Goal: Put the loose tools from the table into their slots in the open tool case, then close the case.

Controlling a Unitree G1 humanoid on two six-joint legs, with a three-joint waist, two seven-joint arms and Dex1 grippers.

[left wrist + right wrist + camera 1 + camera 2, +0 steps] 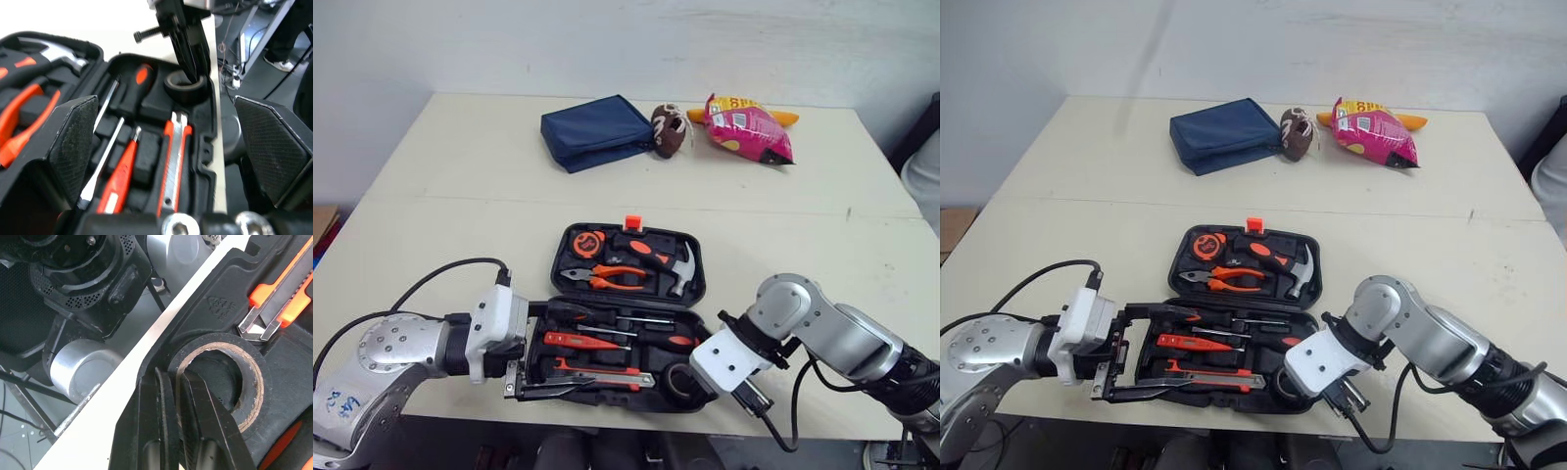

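Right gripper (pixel 175 377) clenched on the tape roll (pixel 254 396) at the 5 o'clock corner of the tool case (pixel 697 286), left gripper (pixel 173 142) released astride its 8 o'clock edge; retracting before release would likely unseat the roll.

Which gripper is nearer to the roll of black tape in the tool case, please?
Right: the right gripper pinches the roll of black tape by its wall; the left gripper is open at the left edge of the tool case.

my left gripper (pixel 165 103) has rough, knurled pads (pixel 73 142); the tool case (pixel 215 298) is matt black plastic, the tape roll (pixel 215 340) papery inside.
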